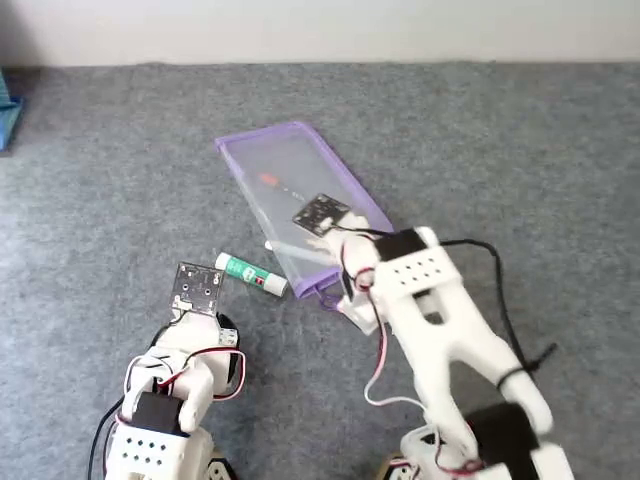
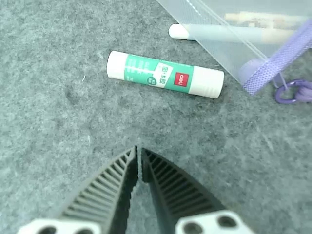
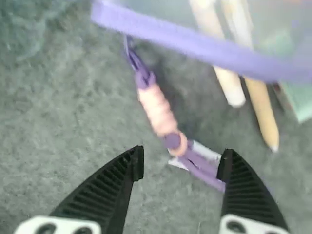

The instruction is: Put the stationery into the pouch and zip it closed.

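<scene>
Clear purple-edged plastic pouch (image 1: 290, 190) on grey tabletop (image 1: 100, 180): its pink zipper pull (image 3: 161, 114) sits inside the wide right pincer (image 3: 183, 156), seemingly untouched. White-green glue stick (image 2: 165, 80) lies free before the closed left pincer (image 2: 138, 151).

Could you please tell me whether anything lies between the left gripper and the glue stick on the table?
Nothing visible does. Bare grey carpet lies between the left gripper, whose jaws are shut, and the glue stick. The pouch lies beyond the stick, not in front of it.
</scene>
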`<state>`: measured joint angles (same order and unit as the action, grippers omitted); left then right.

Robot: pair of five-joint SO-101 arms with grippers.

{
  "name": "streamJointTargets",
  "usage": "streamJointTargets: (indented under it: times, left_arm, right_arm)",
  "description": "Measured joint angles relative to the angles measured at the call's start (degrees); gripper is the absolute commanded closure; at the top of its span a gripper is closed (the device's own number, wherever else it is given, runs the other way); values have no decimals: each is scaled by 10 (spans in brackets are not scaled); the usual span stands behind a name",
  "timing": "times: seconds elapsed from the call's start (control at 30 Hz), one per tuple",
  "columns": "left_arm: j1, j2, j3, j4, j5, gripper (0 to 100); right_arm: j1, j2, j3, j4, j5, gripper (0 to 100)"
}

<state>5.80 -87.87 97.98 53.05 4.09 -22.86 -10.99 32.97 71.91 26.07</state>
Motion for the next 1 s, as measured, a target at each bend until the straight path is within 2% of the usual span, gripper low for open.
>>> streamJointTargets:
  times: [0.33, 0.57, 0.73, 0.83, 1.0]
  left_arm:
    - [0, 0, 0, 0, 0, 986]
    - [0, 0, 0, 0, 0, 986]
    - [0, 0, 0, 0, 0, 986]
    - [0, 0, 0, 0, 0, 986]
    - [0, 0, 0, 0, 0, 986]
  right_arm:
    - [-17, 144, -27, -53, 3, 744]
    - [-17, 157, -28, -68, 3, 919]
    - [-15, 161, -28, -79, 4, 925]
    - [-15, 161, -28, -79, 4, 989]
    - [-16, 161, -28, -78, 3, 988]
